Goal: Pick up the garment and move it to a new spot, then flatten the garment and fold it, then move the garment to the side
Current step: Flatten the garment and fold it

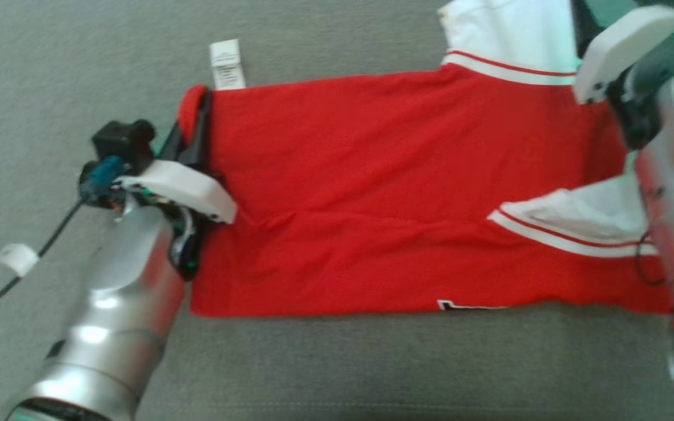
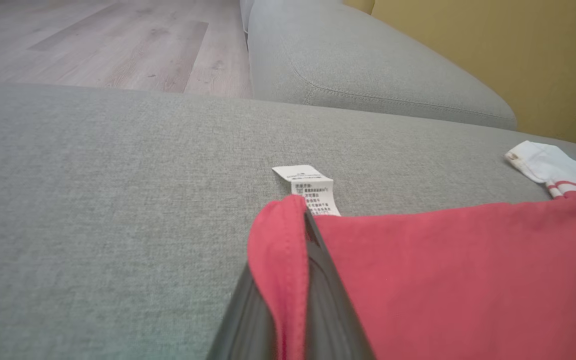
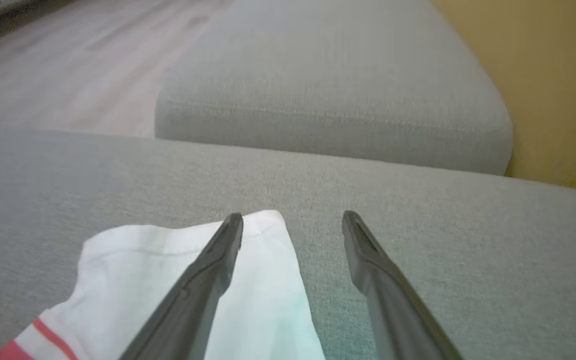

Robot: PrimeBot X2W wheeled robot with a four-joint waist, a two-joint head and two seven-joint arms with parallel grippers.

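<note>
At the far left of the head view, the left gripper point(image 2: 304, 220) is pressed together on the garment point(image 1: 372, 193), pinching the far corner of its red hem, and a fold of red cloth is drawn up between and over the two dark fingers. Just beyond that corner a white care label point(image 1: 227, 64) lies flat on the grey sofa cushion point(image 1: 372, 362).

From there the garment stretches rightward. Its long axis runs across the cushion from side to side, with the hem pointing to the robot's left and the shoulders and sleeves to its right. The red body lies mostly flat, with a shallow crease along its middle. Towards the right, the near sleeve point(image 1: 577, 222), white with a red stripe, is turned in over the red body, while the far sleeve point(image 3: 133, 270) sticks out onto the bare cushion.

At the far right the right gripper point(image 3: 293, 218) is spread wide and holds nothing. One finger lies over the tip of the far sleeve and the other over bare cushion, so the cloth reaches only partly into its gap.

The left end looks secured and the right end not. The right arm is the nearer to the shoulder end, and it likely has to shift sideways over the sleeve before closing
</note>
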